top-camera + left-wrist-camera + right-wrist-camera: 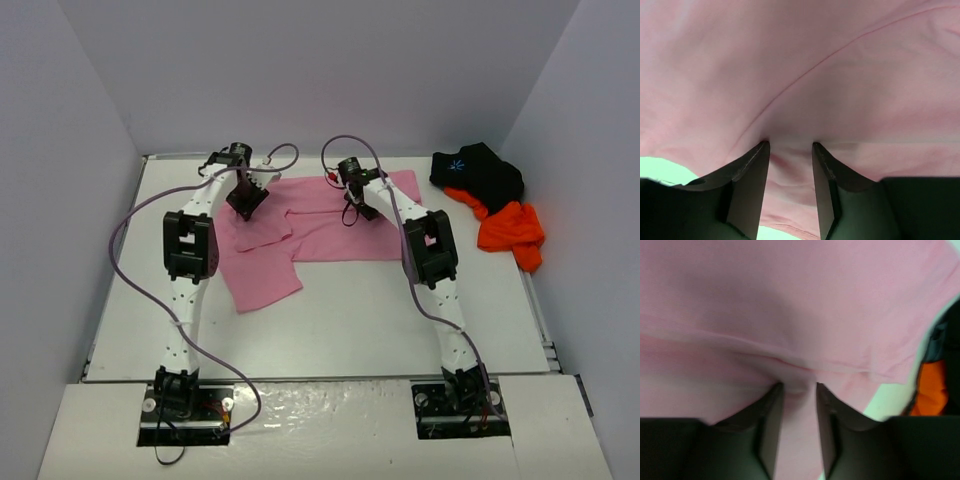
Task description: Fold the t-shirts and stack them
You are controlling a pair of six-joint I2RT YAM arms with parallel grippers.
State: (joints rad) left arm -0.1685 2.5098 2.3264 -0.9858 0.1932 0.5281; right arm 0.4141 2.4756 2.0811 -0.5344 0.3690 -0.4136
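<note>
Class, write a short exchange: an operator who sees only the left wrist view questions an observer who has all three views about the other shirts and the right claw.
Operator: I see only the pink t-shirt around my left claw. Where are the other shirts?
Observer: The black t-shirt and the orange t-shirt lie heaped together, touching, at the far right corner of the table.
Operator: And the right claw?
Observer: The right claw is down on the same pink t-shirt midway between its far and near edges, its fingers parted with cloth between them.
</note>
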